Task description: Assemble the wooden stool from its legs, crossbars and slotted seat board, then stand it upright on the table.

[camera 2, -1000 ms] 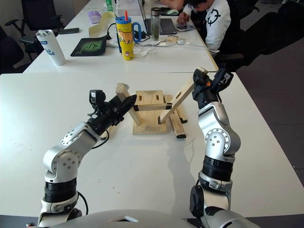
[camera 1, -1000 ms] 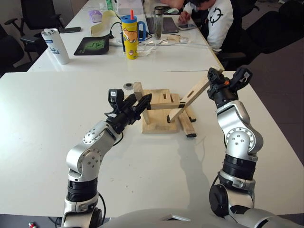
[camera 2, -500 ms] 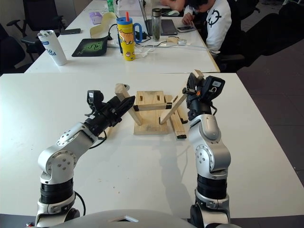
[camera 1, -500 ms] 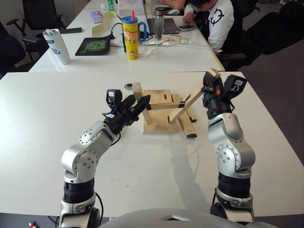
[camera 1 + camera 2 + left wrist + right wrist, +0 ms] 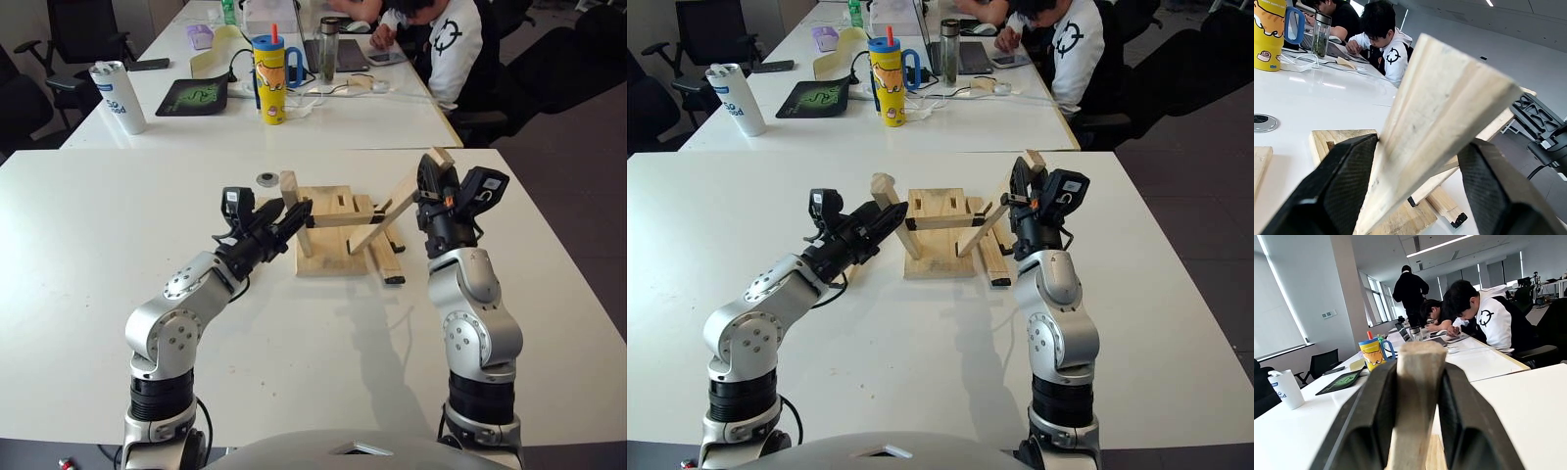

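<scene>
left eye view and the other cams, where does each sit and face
Left eye view: on the head, looking forward and down at the table; both arms show, left gripper on the left stool leg, right gripper on the right stool leg.
Right eye view: beside it, same scene and arms.
Left wrist view: on the left wrist, looking along its fingers and the left stool leg towards the far desk.
Right wrist view: on the right wrist, likewise past its fingers and the right stool leg.
All four share the yellow cup.

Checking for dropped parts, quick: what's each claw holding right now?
Left claw: closed on the left stool leg.
Right claw: closed on the right stool leg, held tilted.
</scene>
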Robot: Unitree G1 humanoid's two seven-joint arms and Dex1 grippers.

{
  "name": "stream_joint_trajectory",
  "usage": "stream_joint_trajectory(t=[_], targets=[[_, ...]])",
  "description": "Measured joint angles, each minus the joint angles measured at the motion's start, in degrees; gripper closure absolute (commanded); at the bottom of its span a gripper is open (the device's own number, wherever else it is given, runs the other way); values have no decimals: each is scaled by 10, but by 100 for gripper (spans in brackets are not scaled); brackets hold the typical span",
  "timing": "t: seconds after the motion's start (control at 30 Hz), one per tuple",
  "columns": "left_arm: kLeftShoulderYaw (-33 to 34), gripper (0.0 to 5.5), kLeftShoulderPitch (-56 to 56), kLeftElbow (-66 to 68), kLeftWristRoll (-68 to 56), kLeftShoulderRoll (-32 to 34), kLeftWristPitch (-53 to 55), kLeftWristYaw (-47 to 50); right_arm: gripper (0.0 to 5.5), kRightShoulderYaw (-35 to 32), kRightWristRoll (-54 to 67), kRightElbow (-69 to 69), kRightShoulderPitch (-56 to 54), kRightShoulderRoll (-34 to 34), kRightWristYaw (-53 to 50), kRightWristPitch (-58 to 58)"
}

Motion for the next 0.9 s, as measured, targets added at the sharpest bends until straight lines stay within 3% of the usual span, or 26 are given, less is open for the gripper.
stream_joint_trajectory(t=[0.23, 0.5, 0.7, 0.9], targets=[[21, 262, 1, 4, -21, -11, 13, 19, 445, 19, -21, 2, 19, -3, 22, -38], [21, 262, 2, 6, -21, -13, 14, 26, 445, 84, -85, 7, 3, -43, 44, -47], [20, 262, 3, 6, -20, -14, 9, 31, 444, 76, -74, 20, -8, -42, 53, -46], [14, 262, 3, 4, -14, -19, 5, 41, 444, 17, -18, 54, -29, -30, 61, -31]])
